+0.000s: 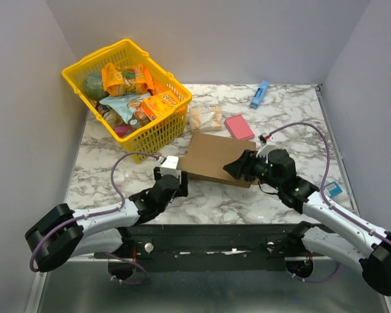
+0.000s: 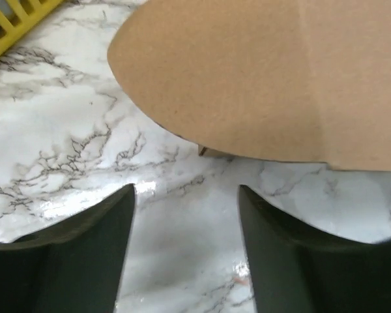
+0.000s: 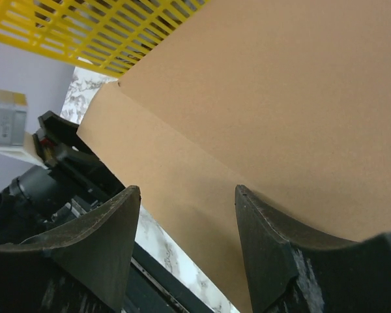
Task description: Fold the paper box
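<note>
Colour rundown: the paper box (image 1: 212,160) is plain brown cardboard, no print anywhere. The table (image 1: 202,195) is a white marble look with grey veins. In the upper left of the top view, the basket (image 1: 159,134) is a bright yellow lattice, stuffed with orange snack packs (image 1: 125,78) plus a pale teal pack (image 1: 120,103). Right of it sits a pink pad (image 1: 238,126), and a blue thing (image 1: 259,94) higher up. The left gripper (image 2: 186,189) and right gripper (image 3: 188,189) are both matte black, and the cables (image 1: 114,173) are purple.
</note>
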`<control>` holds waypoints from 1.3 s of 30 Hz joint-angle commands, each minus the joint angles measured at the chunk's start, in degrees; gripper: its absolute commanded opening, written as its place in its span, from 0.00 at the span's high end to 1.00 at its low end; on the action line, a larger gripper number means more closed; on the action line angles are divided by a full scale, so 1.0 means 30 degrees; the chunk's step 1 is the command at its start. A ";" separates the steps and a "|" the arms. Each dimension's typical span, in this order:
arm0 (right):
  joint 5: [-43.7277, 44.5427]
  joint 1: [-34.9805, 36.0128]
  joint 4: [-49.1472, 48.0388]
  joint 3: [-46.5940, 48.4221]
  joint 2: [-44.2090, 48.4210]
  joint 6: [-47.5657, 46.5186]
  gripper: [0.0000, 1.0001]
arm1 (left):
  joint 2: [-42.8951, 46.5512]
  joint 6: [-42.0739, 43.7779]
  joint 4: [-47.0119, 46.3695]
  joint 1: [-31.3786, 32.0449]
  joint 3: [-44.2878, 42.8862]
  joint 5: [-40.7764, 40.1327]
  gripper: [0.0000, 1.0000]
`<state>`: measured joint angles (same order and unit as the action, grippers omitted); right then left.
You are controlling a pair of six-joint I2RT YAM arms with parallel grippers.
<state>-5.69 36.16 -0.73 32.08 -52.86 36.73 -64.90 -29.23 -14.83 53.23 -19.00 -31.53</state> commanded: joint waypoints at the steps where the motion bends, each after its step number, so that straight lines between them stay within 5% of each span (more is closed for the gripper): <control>1: 0.1164 0.0104 -0.1103 -0.1344 0.0014 0.1438 0.32 | 0.2353 -0.0509 0.1749 -0.0020 0.0765 0.2623 0.20; 10: 0.1780 0.0133 -0.1747 -0.1814 -0.1187 0.1643 0.32 | 0.8827 -0.0860 0.4909 0.0010 0.1033 0.8424 0.20; 17: 0.2570 0.0104 -0.1777 -0.2371 -0.1363 0.1760 0.32 | 1.1556 -0.1476 0.7753 -0.0049 -0.1656 1.2788 0.28; 20: 0.2747 0.0104 -0.1748 -0.2430 -0.1539 0.1731 0.32 | 1.1411 -0.1067 0.9042 -0.0078 -0.3237 1.4170 0.28; 29: 0.2806 0.0104 -0.1631 -0.2605 -0.1452 0.1731 0.31 | 0.8632 -0.2150 1.0861 -0.1540 -0.7928 0.8694 0.12; 34: 0.2777 0.0104 -0.1514 -0.2606 -0.1482 0.1643 0.31 | 0.4414 -0.2705 0.9200 -0.5576 -0.8169 1.2847 0.11; 39: 0.2748 0.0104 -0.1455 -0.2665 -0.1393 0.1614 0.31 | 0.1458 -0.1773 0.8020 -0.6611 -0.8546 1.3905 0.13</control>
<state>0.49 36.38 -8.99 25.98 -56.60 42.02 -56.05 -36.18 12.12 35.00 -43.57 4.49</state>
